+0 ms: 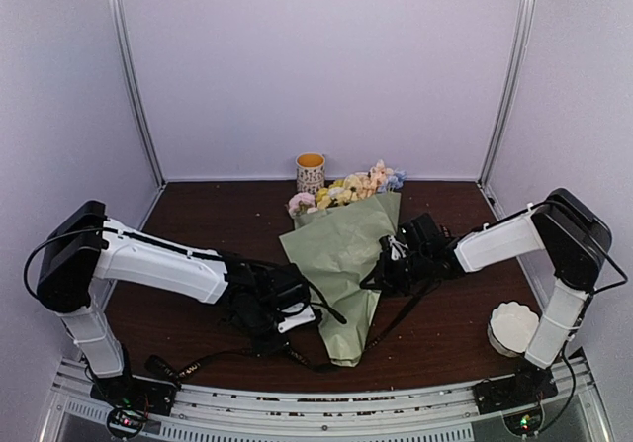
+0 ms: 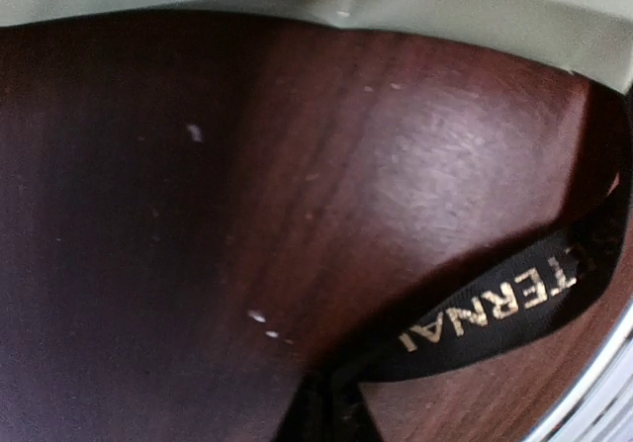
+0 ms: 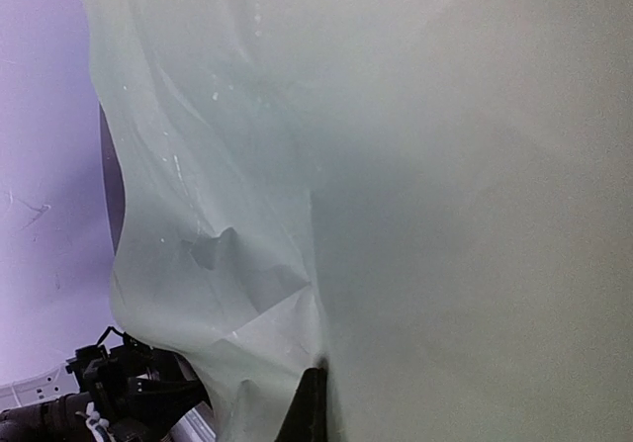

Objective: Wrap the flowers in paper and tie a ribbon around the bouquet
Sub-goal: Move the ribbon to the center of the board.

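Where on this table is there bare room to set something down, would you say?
Bare table back left, between left wall and cup; also back right, past the flowers. Crowded around the paper, left gripper, right gripper and ribbon.

Brown table (image 1: 218, 215): paper (image 1: 341, 264), ribbon (image 2: 495, 309), cup (image 1: 311, 173)

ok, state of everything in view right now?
flowers: wrapped, heads out the far end
paper: folded into a cone around the flowers
ribbon: slack, not tied
left gripper: shut on the ribbon
right gripper: shut on the paper
cup: upright
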Tool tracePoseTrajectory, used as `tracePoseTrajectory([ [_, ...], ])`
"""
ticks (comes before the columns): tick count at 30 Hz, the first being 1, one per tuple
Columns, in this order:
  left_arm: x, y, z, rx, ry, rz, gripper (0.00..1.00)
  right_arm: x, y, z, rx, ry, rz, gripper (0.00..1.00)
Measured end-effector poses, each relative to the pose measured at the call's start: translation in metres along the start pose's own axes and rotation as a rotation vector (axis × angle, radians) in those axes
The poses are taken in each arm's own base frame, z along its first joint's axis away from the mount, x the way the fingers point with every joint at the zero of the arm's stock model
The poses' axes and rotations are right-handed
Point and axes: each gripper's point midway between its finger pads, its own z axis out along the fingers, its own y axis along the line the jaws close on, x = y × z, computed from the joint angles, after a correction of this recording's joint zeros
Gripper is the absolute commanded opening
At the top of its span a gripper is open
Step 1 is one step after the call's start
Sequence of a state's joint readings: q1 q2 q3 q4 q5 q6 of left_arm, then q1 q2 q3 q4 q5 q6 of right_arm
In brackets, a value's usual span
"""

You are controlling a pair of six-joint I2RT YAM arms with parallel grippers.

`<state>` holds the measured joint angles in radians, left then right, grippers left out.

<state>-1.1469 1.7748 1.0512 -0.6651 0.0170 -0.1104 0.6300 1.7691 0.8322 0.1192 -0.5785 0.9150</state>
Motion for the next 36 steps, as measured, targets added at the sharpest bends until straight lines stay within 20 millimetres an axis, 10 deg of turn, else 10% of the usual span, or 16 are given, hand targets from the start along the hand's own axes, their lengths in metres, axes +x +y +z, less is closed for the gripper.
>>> tracePoseTrajectory([
  [17, -0.058, 0.133, 0.004, -0.089, -0.227, -0.325, 0.01, -0.009, 0.044, -0.026, -0.086, -0.005, -0.02, 0.0],
  [28, -0.105, 0.208, -0.023, -0.17, -0.3, -0.372, 0.72, -0.009, 0.021, -0.014, -0.031, 0.008, 0.0, 0.0],
  [36, -0.085, 0.185, -0.059, -0.087, -0.333, -0.378, 0.9, -0.002, 0.001, -0.007, 0.012, 0.016, 0.003, 0.0],
])
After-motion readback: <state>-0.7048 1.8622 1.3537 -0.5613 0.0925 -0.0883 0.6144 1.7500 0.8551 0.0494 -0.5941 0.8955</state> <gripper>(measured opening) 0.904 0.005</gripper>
